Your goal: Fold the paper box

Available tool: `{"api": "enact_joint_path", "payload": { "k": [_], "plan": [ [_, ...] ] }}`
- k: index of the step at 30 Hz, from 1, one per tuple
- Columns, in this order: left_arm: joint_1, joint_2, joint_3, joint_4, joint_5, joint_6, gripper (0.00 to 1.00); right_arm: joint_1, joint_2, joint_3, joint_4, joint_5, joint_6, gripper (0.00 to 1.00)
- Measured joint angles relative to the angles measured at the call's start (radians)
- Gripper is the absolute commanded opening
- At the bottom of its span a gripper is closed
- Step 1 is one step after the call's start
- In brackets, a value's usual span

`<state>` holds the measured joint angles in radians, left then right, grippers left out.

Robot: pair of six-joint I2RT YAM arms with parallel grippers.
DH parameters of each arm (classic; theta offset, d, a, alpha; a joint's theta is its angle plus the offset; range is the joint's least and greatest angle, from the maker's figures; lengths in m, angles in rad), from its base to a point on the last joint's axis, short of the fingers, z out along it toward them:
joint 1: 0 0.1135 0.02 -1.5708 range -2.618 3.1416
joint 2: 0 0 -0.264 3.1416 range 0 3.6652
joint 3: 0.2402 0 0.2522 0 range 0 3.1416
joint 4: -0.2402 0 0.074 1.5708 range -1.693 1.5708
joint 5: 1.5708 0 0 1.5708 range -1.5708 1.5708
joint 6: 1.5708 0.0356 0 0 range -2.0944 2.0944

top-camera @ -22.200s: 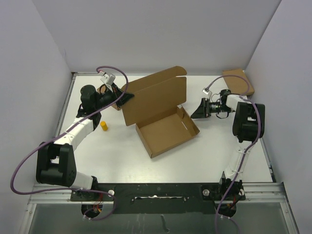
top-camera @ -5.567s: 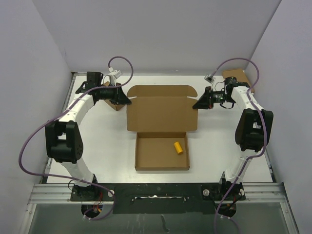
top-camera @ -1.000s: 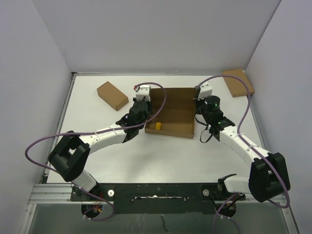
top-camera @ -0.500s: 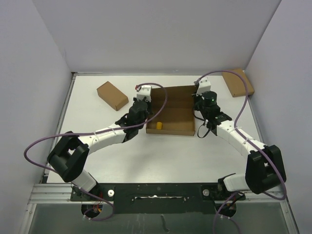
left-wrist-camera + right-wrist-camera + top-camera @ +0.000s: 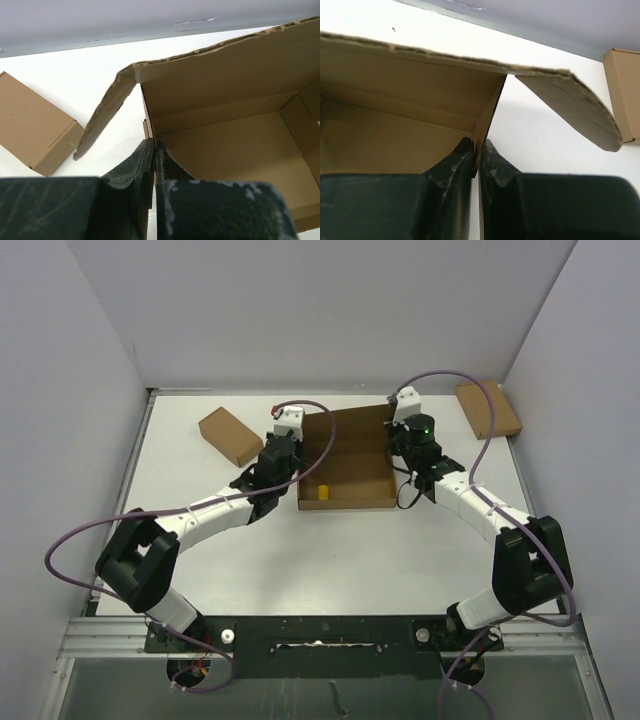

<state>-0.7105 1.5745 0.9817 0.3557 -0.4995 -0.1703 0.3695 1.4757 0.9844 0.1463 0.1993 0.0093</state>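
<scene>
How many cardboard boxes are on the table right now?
3. The open paper box is in the middle; the small left box lies toward the far left; the small right box lies in the far right corner. None appears hidden.

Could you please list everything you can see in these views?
brown corrugated-cardboard mailer box: one, brown, table centre, lid raised.
small yellow cylinder: one, yellow, inside the mailer box, front left.
smaller closed cardboard boxes: two, brown, far left and far right corner.
white table: one, white, beneath everything.
purple cables: two, purple, along the arms.
left end effector: one, black, shut on the mailer box's left wall.
right end effector: one, black, shut on its right wall.
</scene>
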Motion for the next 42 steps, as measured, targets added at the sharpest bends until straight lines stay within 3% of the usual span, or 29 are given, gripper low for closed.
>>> {"api": "enact_joint_path", "payload": {
  "k": [21, 42],
  "plan": [
    [0.067, 0.0, 0.052, -0.09, 0.092, -0.002, 0.0, 0.02, 0.125, 0.172, -0.108, 0.0, -0.02, 0.08],
    [0.047, -0.05, -0.022, -0.143, 0.155, 0.003, 0.0, 0.05, -0.031, -0.06, -0.097, -0.024, -0.035, 0.14]
  ]
}}
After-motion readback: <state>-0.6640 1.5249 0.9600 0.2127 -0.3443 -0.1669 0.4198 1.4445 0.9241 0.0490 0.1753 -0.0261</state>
